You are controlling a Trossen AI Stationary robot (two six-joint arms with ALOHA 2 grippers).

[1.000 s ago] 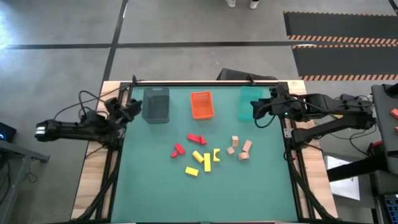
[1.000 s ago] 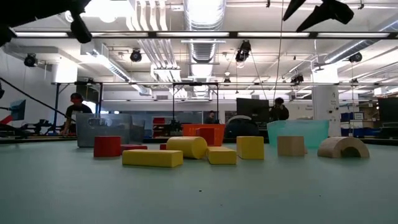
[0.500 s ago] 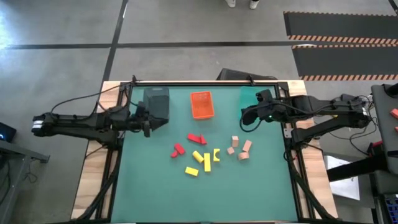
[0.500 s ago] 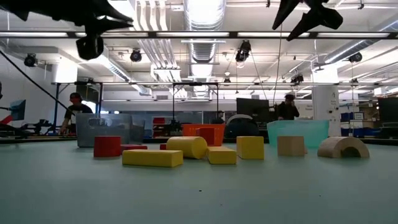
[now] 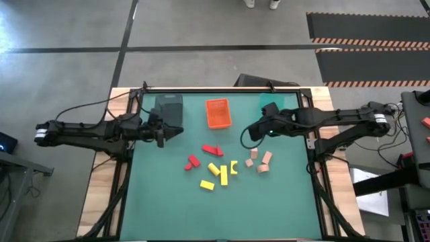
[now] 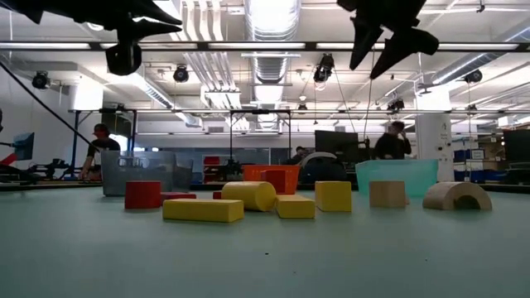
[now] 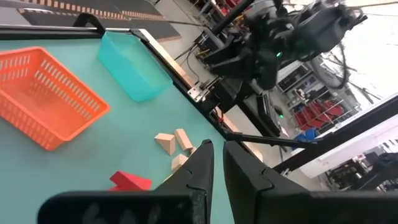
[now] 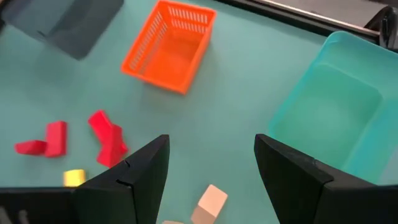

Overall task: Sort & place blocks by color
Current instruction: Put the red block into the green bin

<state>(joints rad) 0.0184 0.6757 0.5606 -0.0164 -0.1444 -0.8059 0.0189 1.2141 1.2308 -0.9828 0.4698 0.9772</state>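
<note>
R jaws point(image 5: 247, 136): fingers point(image 8: 134, 180) spread wide, nothing between; raised above counter point(image 5: 175, 208), low view shows them up near the ceiling line.
L jaws point(image 5: 168, 132): fingers point(image 7: 199, 174) close to parallel, narrow slit only, holding nothing; raised, over near edge of grey tray point(image 5: 168, 111).
Tan blocks point(image 5: 259, 160): cluster just ahead of & below R jaws, lying on counter; one tan cube point(image 8: 210, 203) sits between R fingers' line of sight, not touched.
Red blocks point(image 5: 212, 150): between the two jaws, nearer R; two more red bits point(image 5: 192, 162) toward L side.
Yellow blocks point(image 5: 216, 172): beyond red ones from both jaws, mid counter; long bar point(image 6: 203, 210) nearest low cam.
Orange tray point(image 5: 218, 113): between L & R jaws, far edge of counter, looks empty in R wrist view.
Teal tray point(image 5: 271, 107): just behind R jaws, partly under R arm.
All blocks: loose on counter, apart from trays.
Bkgd: people point(image 6: 99, 149) at benches beyond counter.
</note>
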